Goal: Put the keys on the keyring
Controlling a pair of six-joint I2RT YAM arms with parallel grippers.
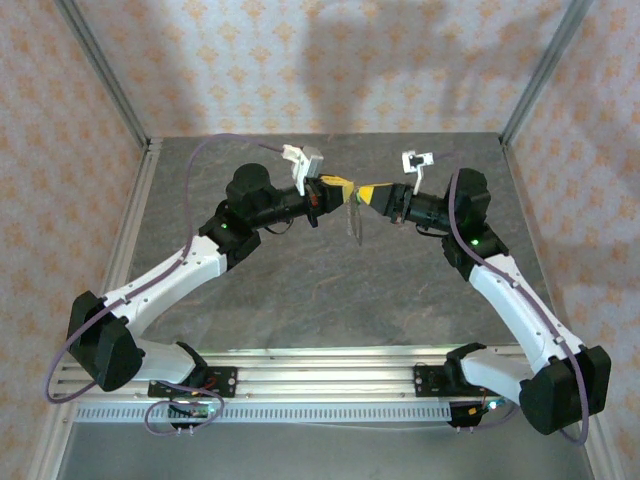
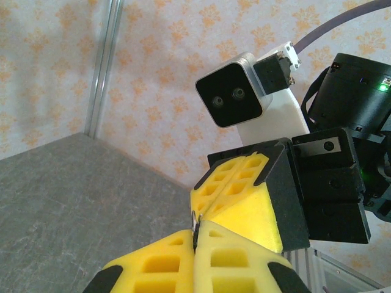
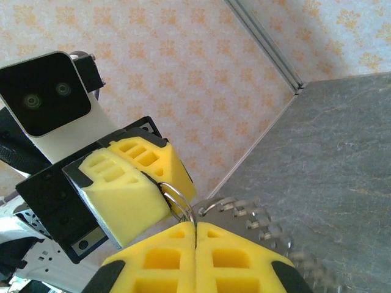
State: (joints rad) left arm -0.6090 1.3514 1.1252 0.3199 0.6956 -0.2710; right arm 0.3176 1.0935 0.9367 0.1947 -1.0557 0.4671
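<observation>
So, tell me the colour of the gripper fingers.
Bright yellow fingers; best in the right wrist view.

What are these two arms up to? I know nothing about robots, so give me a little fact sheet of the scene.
Surface: grey table, both arms raised above it
Left gripper: yellow fingers shut on the keyring
Right gripper: tip to tip with the left one, also shut on the keyring
Keyring: thin wire loop pinched between both grippers
Keys: jagged metal bunch hanging right beside the loop; whether they are threaded on cannot be told
</observation>
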